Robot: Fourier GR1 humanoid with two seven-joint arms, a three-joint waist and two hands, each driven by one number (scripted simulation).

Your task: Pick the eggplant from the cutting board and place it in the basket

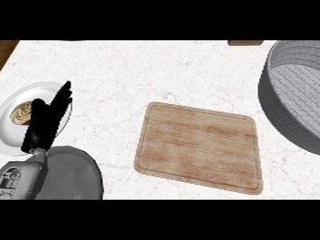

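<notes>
left hand [46, 123] open, fingers straight, over the plate [10, 136]; cutting board [200, 146] bare; eggplant unseen.

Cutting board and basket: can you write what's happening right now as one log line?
cutting board: nothing on it | basket: no eggplant seen inside | left robot hand: open over plate | right robot hand: out of view

You see a pale veined marble counter [155, 70], smooth; a wooden cutting board [200, 146] with streaked grain, matt; a grey woven-looking basket [308, 93]; a glossy white plate [6, 136]; the left hand [48, 122] is matt black
</notes>
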